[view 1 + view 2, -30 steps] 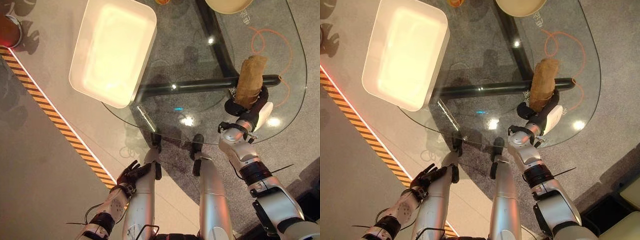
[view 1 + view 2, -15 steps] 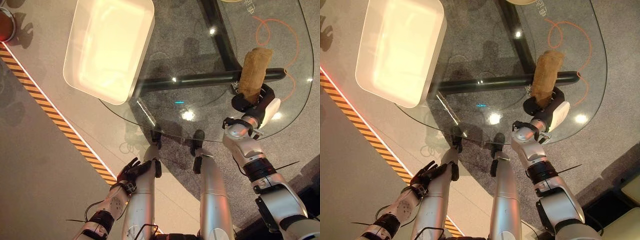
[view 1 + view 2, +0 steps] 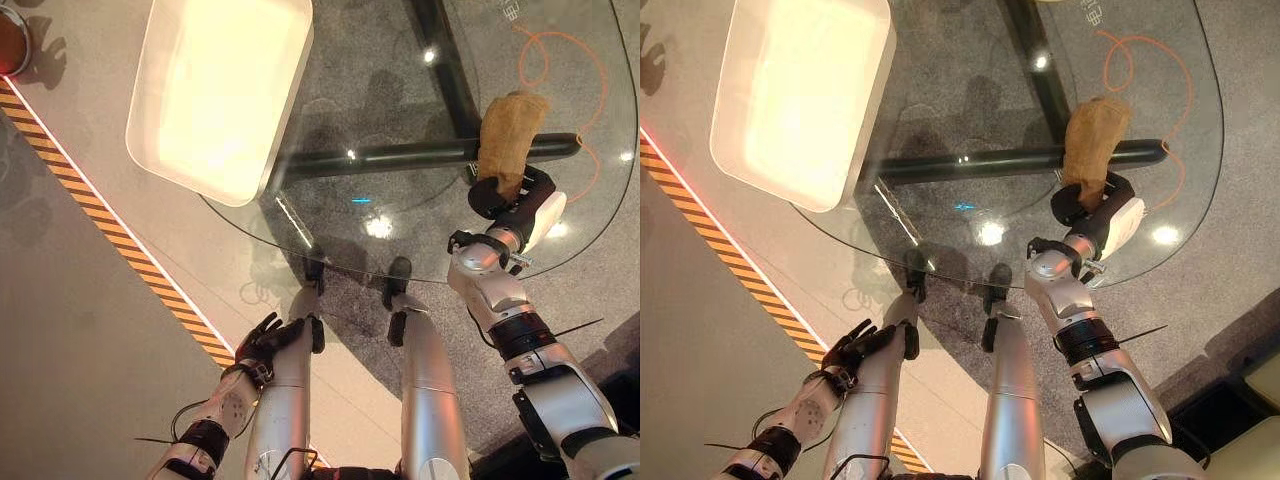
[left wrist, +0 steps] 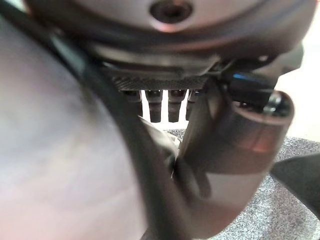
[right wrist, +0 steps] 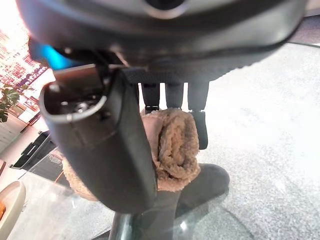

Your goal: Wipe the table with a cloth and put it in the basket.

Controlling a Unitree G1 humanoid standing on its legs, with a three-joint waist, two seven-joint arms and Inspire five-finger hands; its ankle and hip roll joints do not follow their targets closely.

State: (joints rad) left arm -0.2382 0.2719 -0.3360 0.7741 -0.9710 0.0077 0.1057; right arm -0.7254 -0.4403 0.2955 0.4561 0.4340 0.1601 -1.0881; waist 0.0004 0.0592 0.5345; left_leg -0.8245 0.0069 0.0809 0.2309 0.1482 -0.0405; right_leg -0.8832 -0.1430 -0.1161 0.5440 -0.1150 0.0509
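A tan fuzzy cloth (image 3: pixel 508 135) lies in a long fold on the glass table (image 3: pixel 400 130) at its right side. My right hand (image 3: pixel 507 195) is shut on the cloth's near end. In the right wrist view the cloth (image 5: pixel 172 145) bulges between my thumb (image 5: pixel 112 145) and the curled fingers (image 5: pixel 200 125). A white rectangular basket (image 3: pixel 220 95) stands on the table's left part. My left hand (image 3: pixel 265 340) hangs low beside my leg, below the table edge, fingers relaxed and holding nothing.
An orange line (image 3: pixel 560 70) loops on the glass. A black table bar (image 3: pixel 400 158) runs beneath the cloth. A yellow-and-black striped strip (image 3: pixel 120 250) crosses the floor at the left. A round red object (image 3: pixel 12 40) sits at the far left.
My right hand has closed on the cloth. The camera has shifted slightly. My left hand stays where it was.
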